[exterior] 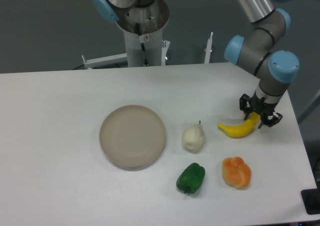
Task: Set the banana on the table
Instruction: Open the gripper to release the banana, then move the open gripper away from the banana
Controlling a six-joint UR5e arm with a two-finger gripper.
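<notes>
banana point(237, 129) – likely light, stiff, slick plastic | lies on table point(60, 136) | gripper point(260, 117) opens around its right tip – curved end may twist; mid-body grip looks surer

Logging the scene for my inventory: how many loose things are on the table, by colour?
Yellow: 1, the banana
Orange: 1, the pepper
Green: 1, the pepper
White: 1, the pear
Beige: 1, the plate
Total: 5

You see the gripper point(259, 118) opening around the banana point(239, 128) by its right end, the fruit lying on the desk point(60, 136) beside the pear point(193, 137).
</notes>
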